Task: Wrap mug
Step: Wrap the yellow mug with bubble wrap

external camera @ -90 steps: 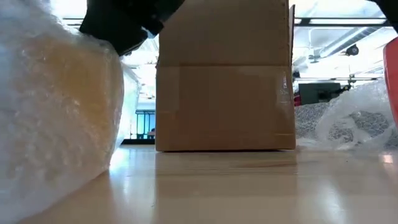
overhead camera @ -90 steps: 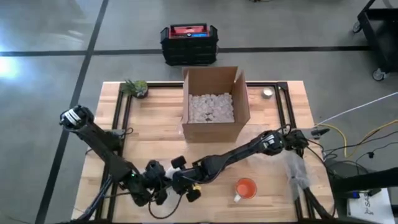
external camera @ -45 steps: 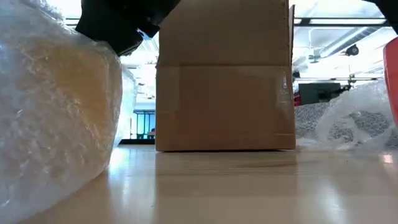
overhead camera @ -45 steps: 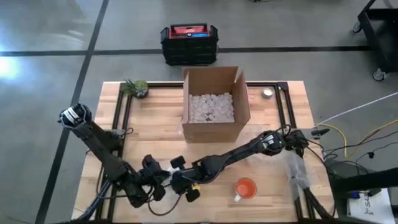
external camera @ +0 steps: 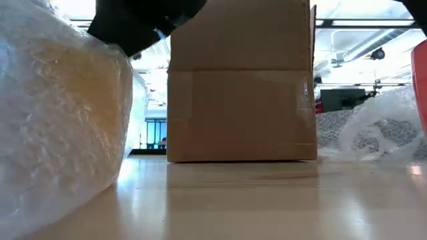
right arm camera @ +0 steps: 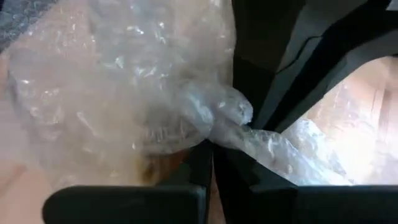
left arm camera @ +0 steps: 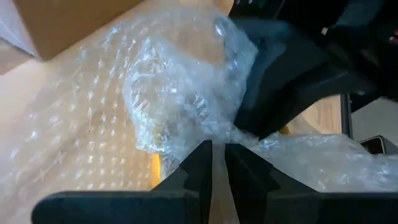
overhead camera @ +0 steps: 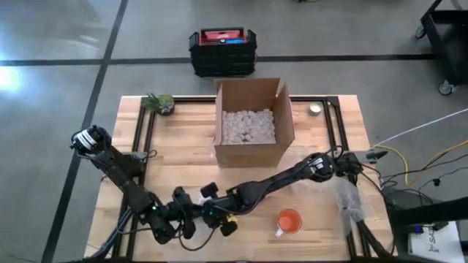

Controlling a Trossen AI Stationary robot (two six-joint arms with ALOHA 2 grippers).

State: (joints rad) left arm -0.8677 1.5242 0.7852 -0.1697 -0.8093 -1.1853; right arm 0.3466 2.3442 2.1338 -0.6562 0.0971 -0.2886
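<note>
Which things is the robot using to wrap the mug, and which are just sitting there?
Using:
- bubble wrap bundle
- left gripper, pinching the wrap
- right gripper, pinching the wrap

Just sitting:
- cardboard box
- orange mug
- small plant
- black crate on the floor

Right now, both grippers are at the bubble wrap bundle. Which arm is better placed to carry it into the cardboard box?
Probably the right. Both the right gripper and the left gripper pinch the bubble wrap, but the right arm already stretches across the table beside the cardboard box; the left arm comes from the far corner.
</note>
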